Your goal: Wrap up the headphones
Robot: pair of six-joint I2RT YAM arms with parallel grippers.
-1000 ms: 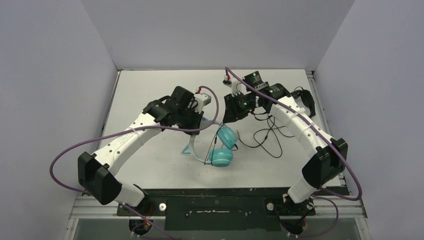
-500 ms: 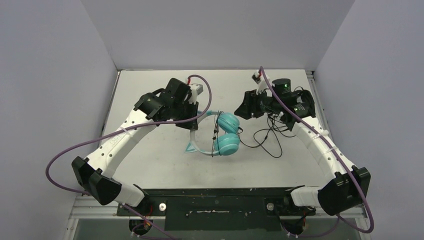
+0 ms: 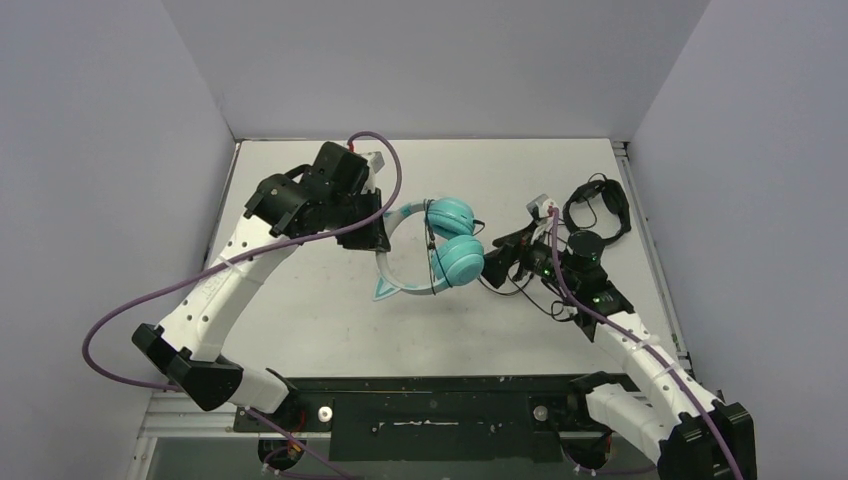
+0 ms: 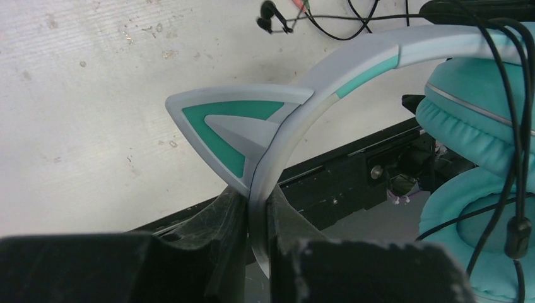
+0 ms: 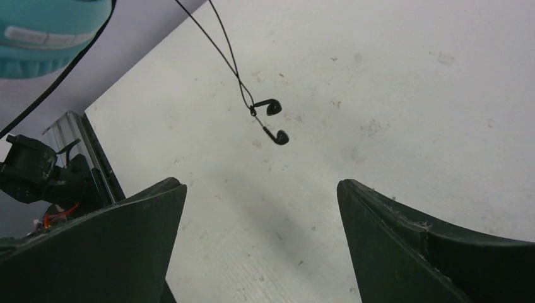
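The headphones (image 3: 450,240) are teal, with round ear cups, a pale headband and a cat-ear point (image 3: 385,292). They hang above the table's middle, ear cups stacked. My left gripper (image 3: 381,236) is shut on the headband; the left wrist view shows its fingers (image 4: 227,214) pinching the pale band (image 4: 353,63) just under a cat-ear point (image 4: 233,126). A thin black cable (image 3: 429,252) runs across the cups (image 4: 479,120). My right gripper (image 3: 492,270) sits just right of the lower cup, open and holding nothing (image 5: 260,184), with bare table between its fingers.
All-black headphones (image 3: 598,205) lie at the back right near the table edge. Loose black cable (image 3: 530,285) lies on the table under my right wrist. A pair of black earbuds (image 5: 271,120) on a thin cable shows ahead of the right gripper.
My left gripper has carried the headphones up. My right gripper has opened, letting go of the cable, and swung from the back toward the near side beside the ear cups.
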